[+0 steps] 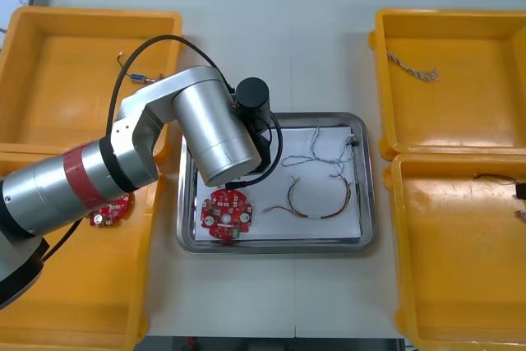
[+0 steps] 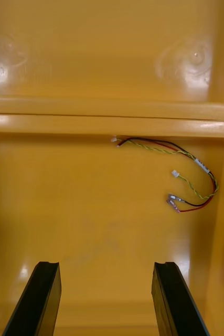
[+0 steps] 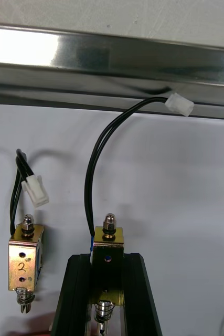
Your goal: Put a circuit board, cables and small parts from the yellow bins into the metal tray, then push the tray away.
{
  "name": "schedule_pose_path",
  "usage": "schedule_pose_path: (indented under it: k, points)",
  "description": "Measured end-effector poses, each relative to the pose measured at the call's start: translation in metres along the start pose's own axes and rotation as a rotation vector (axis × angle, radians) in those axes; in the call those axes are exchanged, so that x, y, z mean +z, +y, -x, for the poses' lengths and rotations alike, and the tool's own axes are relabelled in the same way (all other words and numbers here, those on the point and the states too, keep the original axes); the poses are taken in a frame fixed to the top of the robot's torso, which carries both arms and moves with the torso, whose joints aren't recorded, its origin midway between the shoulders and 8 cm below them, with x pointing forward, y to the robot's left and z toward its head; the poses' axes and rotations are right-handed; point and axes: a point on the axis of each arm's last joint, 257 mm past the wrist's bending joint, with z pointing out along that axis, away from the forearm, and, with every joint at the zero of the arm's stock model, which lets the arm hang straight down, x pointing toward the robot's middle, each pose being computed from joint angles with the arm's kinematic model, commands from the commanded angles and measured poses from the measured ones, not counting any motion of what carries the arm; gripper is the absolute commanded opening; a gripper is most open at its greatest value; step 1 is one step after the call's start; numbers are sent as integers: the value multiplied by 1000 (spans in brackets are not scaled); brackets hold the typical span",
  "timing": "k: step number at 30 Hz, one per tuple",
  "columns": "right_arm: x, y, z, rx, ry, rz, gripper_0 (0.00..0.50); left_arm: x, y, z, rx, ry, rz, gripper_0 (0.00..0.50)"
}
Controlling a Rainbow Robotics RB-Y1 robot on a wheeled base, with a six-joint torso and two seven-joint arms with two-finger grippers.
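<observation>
My left arm reaches over the metal tray, which is white inside, and hides its own fingers there. In the left wrist view my left gripper is shut on a small metal part with a black cable, just above the tray floor. A second small metal part lies beside it. The tray also holds a red circuit board, a twisted blue and white cable and a red and yellow cable. My right gripper is open over a bin floor, short of a red and yellow cable.
Two yellow bins stand on each side of the tray. Another circuit board lies in the near left bin. A twisted cable lies in the far right bin, and a cable in the near right bin. The tray's rim rises beyond the held part.
</observation>
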Motion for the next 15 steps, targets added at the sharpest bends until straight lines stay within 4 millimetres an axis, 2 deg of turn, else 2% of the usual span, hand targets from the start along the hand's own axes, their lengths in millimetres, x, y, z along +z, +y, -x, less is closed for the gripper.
schedule_pose_path:
  k: [1, 2, 3, 4, 7, 9, 15]
  points:
    - [1, 0, -1, 1, 4, 2, 500, 0, 0, 0, -3, 0, 0, 134]
    - [2, 0, -2, 2, 8, 5, 500, 0, 0, 0, -5, 0, -1, 172]
    - [3, 0, -4, 4, 14, 9, 500, 0, 0, 0, -8, 0, -1, 304]
    - [4, 0, -5, 7, 18, 12, 500, 0, 0, 0, -11, 0, -1, 400]
    - [7, 0, -7, 14, 32, 21, 500, 0, 0, 0, -13, 0, -2, 472]
    - [8, 1, -8, 15, 36, 27, 500, 0, 0, 0, -14, -1, -1, 493]
    - [8, 3, -9, 13, 39, 35, 500, 0, 0, 2, -14, -9, 1, 500]
